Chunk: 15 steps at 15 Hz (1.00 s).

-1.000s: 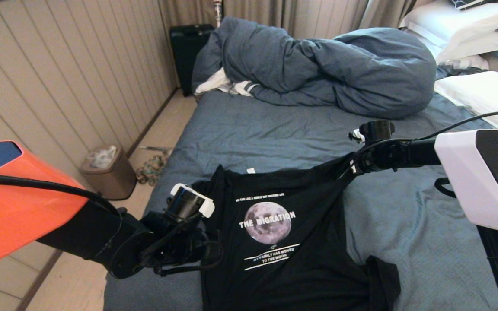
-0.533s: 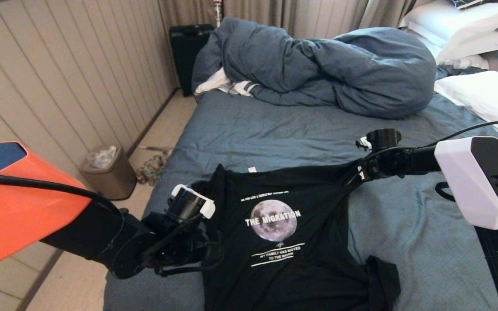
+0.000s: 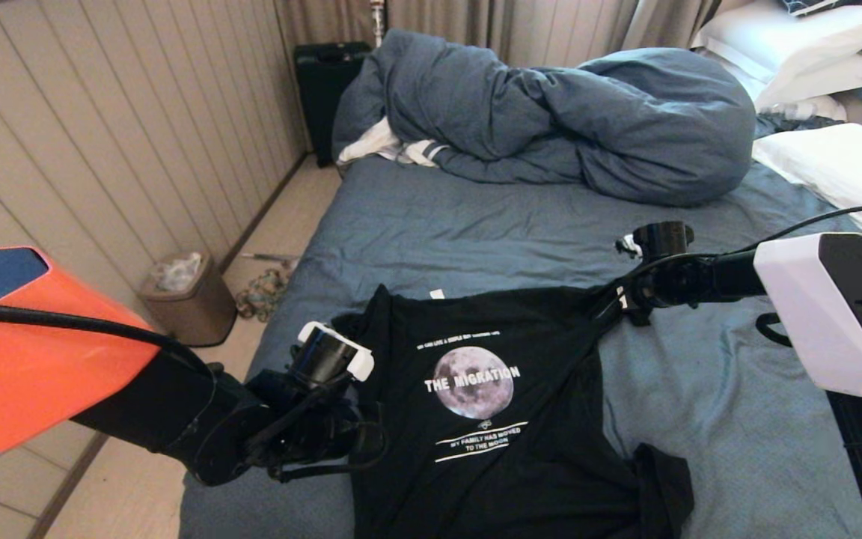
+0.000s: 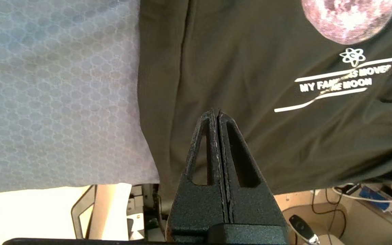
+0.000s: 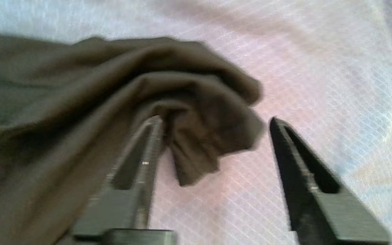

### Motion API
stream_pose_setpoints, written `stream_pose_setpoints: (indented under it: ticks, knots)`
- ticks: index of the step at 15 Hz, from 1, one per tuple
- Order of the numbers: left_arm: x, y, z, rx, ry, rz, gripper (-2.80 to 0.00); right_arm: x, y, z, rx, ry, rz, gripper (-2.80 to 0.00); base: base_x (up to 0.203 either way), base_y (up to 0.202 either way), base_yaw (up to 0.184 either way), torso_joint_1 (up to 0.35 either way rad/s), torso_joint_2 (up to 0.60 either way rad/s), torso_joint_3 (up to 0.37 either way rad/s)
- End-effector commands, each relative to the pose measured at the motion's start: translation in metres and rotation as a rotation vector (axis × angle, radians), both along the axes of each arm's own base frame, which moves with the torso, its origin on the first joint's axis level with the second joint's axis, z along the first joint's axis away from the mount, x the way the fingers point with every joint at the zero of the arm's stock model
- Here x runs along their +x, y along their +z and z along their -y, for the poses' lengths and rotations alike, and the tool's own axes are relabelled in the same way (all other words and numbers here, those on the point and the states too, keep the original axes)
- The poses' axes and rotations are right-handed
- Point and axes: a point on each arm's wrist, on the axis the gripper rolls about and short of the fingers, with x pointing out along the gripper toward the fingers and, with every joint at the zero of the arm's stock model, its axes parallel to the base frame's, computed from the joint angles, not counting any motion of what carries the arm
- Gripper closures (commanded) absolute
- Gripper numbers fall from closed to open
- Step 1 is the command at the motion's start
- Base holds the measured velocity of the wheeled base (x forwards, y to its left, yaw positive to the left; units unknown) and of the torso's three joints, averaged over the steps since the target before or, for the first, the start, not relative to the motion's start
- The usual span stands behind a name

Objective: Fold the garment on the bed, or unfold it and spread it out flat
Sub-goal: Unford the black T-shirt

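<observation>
The garment point(image 3: 476, 419), a black T-shirt with a moon print and "THE MIGRATION" text, lies print-up on the bed point(image 3: 476, 224) near its front left corner. Its lower right part is folded over. My left gripper point(image 4: 216, 112) hovers over the garment's point(image 4: 250, 102) left side, shut with nothing between its fingers. At the shirt's upper right corner my right gripper point(image 5: 216, 119) stands open. A bunched fold of the garment point(image 5: 189, 102) lies between the jaws and rests against one finger point(image 5: 148, 143). In the head view the right gripper point(image 3: 610, 307) is low over the sheet.
A bunched blue-grey duvet point(image 3: 551, 120) fills the far side of the bed, with white pillows point(image 3: 835, 157) at the right. Beside the bed's left edge are a waste bin point(image 3: 184, 296), a black suitcase point(image 3: 326, 90) and the panelled wall.
My right gripper carried the shirt's corner right and down, then opened and let the fabric go. The moon print shifted slightly right. The left arm has not moved.
</observation>
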Motion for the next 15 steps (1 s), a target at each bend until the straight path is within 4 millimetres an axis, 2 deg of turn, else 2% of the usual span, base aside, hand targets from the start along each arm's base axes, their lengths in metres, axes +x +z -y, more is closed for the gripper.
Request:
stream_pose_setpoints:
  ticks: [1, 2, 4, 5, 6, 8, 10, 13, 15]
  knots:
    - [-0.002, 0.005, -0.001, -0.011, 0.002, 0.011, 0.00, -0.008, 0.021, 0.000, 0.019, 0.003, 0.035, -2.80, 0.000, 0.000, 0.000, 0.000, 0.00, 0.000]
    - [-0.003, 0.008, -0.002, -0.016, 0.002, 0.017, 0.00, -0.014, 0.031, 0.000, 0.037, 0.015, 0.048, -2.80, 0.000, 0.000, 0.000, 0.000, 0.00, 0.000]
    - [-0.004, 0.012, -0.003, -0.023, 0.003, 0.027, 0.00, -0.036, 0.065, -0.002, 0.065, 0.029, 0.091, -2.80, 0.000, 0.000, 0.000, 0.000, 0.00, 0.000]
    - [-0.005, 0.016, -0.004, -0.030, 0.002, 0.035, 0.00, -0.049, 0.076, -0.002, 0.078, 0.034, 0.085, -2.80, 0.000, 0.000, 0.000, 0.000, 0.00, 0.000]
    - [-0.007, 0.021, -0.005, -0.037, 0.002, 0.045, 0.00, -0.065, 0.081, -0.004, 0.092, 0.034, 0.047, 0.00, 0.000, 0.000, 0.000, 0.000, 0.00, 0.000]
    - [-0.012, 0.031, -0.009, -0.054, 0.000, 0.067, 0.00, -0.104, 0.083, -0.008, 0.145, 0.044, -0.105, 0.00, 0.000, 0.000, 0.000, 0.000, 0.00, 0.000]
    - [-0.015, 0.036, -0.011, -0.062, -0.001, 0.075, 0.00, -0.156, 0.075, -0.015, 0.251, 0.111, -0.358, 0.00, 0.000, 0.000, 0.000, 0.000, 0.00, 0.000]
    - [-0.016, 0.039, -0.012, -0.062, -0.003, 0.082, 0.00, -0.202, 0.045, -0.021, 0.336, 0.144, -0.545, 0.00, 0.000, 0.000, 0.000, 0.000, 0.00, 0.000]
    - [-0.016, 0.038, -0.011, -0.060, -0.004, 0.081, 0.00, -0.219, 0.019, -0.024, 0.341, 0.159, -0.552, 0.00, 0.000, 0.000, 0.000, 0.000, 0.00, 0.000]
